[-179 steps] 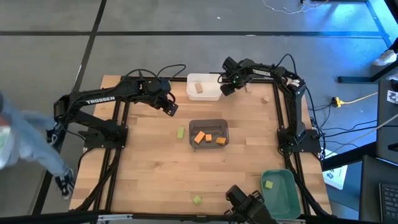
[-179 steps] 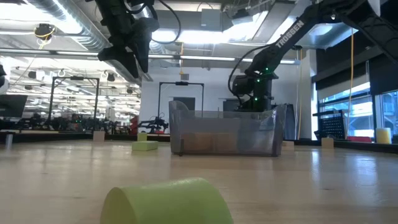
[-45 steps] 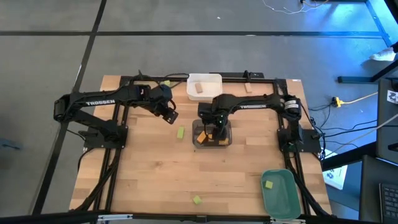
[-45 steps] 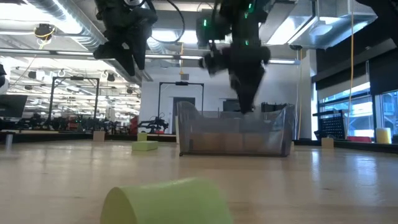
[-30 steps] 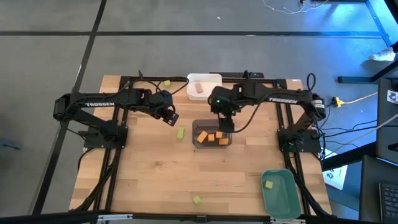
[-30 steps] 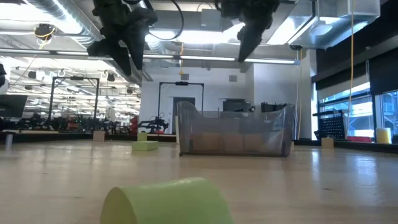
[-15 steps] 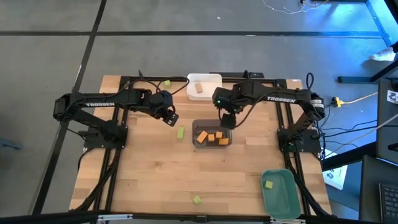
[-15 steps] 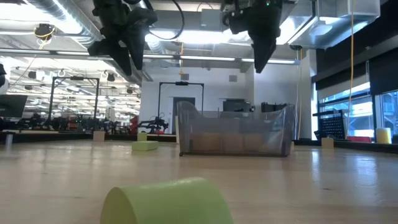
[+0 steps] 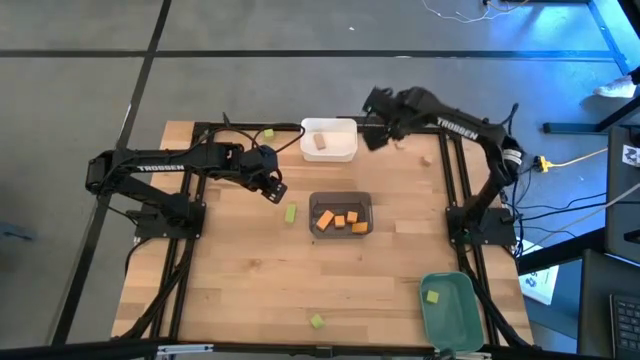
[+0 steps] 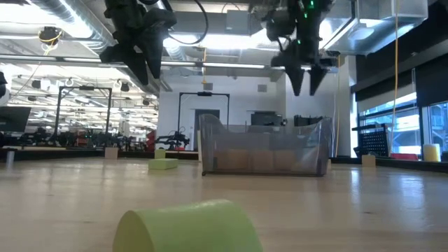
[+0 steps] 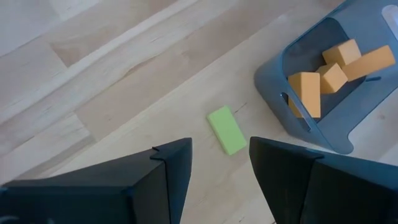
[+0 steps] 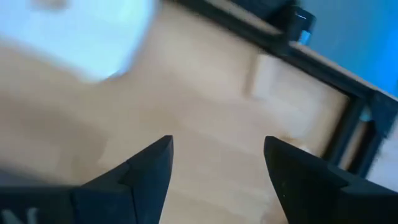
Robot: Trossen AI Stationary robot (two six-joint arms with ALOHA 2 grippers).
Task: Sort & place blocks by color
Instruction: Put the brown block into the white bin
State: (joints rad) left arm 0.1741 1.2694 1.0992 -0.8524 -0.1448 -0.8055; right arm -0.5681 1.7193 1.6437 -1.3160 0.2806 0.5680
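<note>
The wooden table [image 9: 240, 260] carries a grey bin [image 9: 341, 214] holding four orange blocks [image 9: 338, 220], a green block [image 9: 290, 213] beside it. The right gripper [image 9: 372, 138] hangs wide and empty by the white bin [image 9: 328, 140]; the left gripper [image 9: 275, 188] hovers parted, empty, near the green block

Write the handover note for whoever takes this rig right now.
Left gripper: open, empty, above the green block left of the grey bin.
Right gripper: open, empty, near the white bin.
Done: four orange blocks in the grey bin, one tan block in the white, one green in the green bin.
Left: loose green blocks, tan blocks at the back edge.
</note>
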